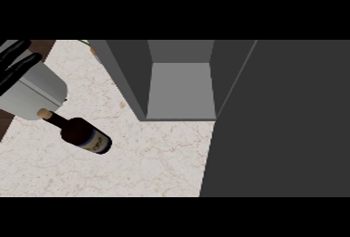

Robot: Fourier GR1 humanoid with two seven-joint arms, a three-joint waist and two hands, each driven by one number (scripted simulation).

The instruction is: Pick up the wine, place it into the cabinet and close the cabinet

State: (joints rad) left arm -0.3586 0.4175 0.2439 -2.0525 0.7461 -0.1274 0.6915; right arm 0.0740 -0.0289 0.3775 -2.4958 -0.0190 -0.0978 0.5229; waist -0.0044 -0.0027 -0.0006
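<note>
A dark wine bottle with a cork top and a blue-and-white label is on the pale marble counter, left of centre. Its neck points to the view's upper left. My left hand shows at the top left edge, black fingers straight and open, holding nothing. A grey object lies just above the bottle's cork. The grey cabinet stands open at the top centre with nothing inside. Its dark door is swung out and fills the right side. My right hand is out of sight.
The cabinet's left wall rises between the bottle and the opening. A strip of dark wood borders the counter at the far left. Bare marble lies below and to the right of the bottle, up to the door.
</note>
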